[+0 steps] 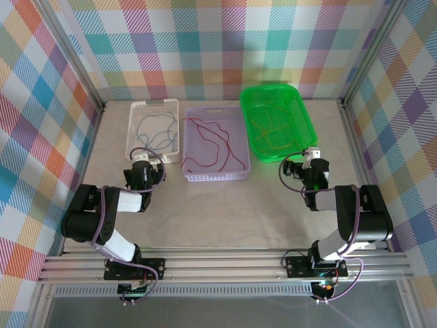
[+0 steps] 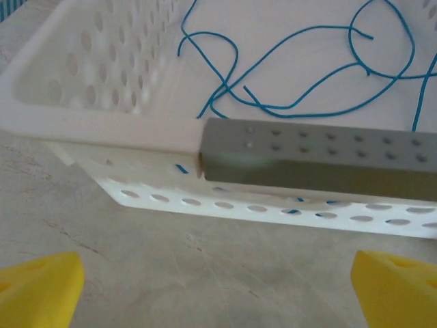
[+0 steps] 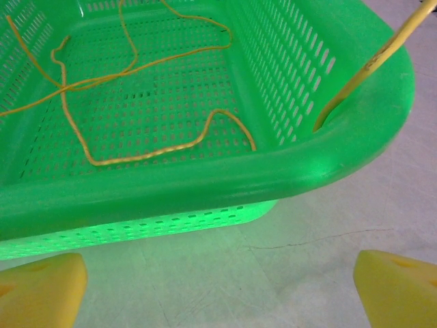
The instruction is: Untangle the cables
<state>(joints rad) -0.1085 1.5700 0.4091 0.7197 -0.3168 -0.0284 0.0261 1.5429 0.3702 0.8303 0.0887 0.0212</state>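
Observation:
Thin blue cables (image 2: 300, 102) lie looped in the white perforated basket (image 1: 138, 109). Red cables (image 1: 217, 142) lie in the lilac basket (image 1: 235, 174) at the centre. Yellow-orange cables (image 3: 136, 89) lie in the green basket (image 3: 205, 184), and one yellow cable end (image 3: 372, 61) sticks up over its near right corner. My left gripper (image 1: 145, 164) (image 2: 218, 294) is open over bare table just before the white basket's near wall (image 2: 205, 205). My right gripper (image 1: 304, 168) (image 3: 218, 294) is open in front of the green basket's near rim. Neither gripper holds anything.
The three baskets stand side by side across the back half of the table (image 1: 232, 212). A grey perforated strip (image 2: 321, 160) runs along the white basket's near rim. Checked walls close in the table on the left, the back and the right.

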